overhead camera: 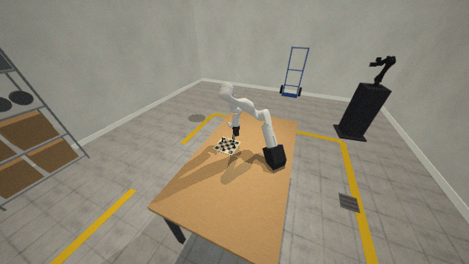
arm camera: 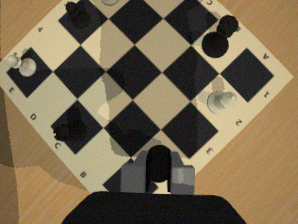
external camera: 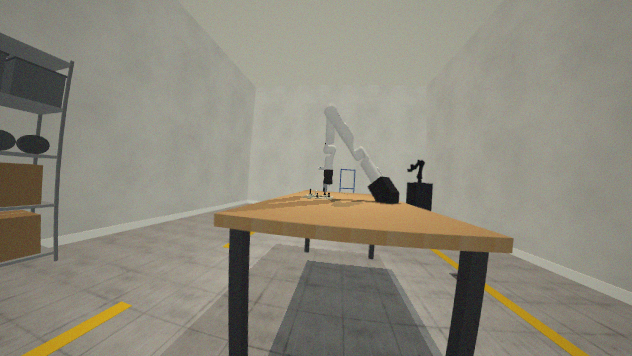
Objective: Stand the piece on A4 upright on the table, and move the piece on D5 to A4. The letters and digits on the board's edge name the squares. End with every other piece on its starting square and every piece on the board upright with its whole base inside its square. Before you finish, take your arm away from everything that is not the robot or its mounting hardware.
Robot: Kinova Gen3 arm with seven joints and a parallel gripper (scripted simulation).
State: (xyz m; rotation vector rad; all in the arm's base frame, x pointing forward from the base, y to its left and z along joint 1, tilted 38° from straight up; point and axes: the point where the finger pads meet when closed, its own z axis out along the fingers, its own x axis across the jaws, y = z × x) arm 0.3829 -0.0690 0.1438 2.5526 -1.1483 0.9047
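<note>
The small chessboard lies on the wooden table, turned like a diamond in the wrist view; it also shows in the top view. My gripper is shut on a black piece and holds it over the board's near corner, above the squares. On the board stand three other black pieces. White pieces stand there too. I cannot tell which square the held piece hangs over.
The arm's black base stands on the table to the right of the board. The arm reaches over the table's far end. A shelf rack, a blue hand truck and a black pedestal stand on the floor away from the table.
</note>
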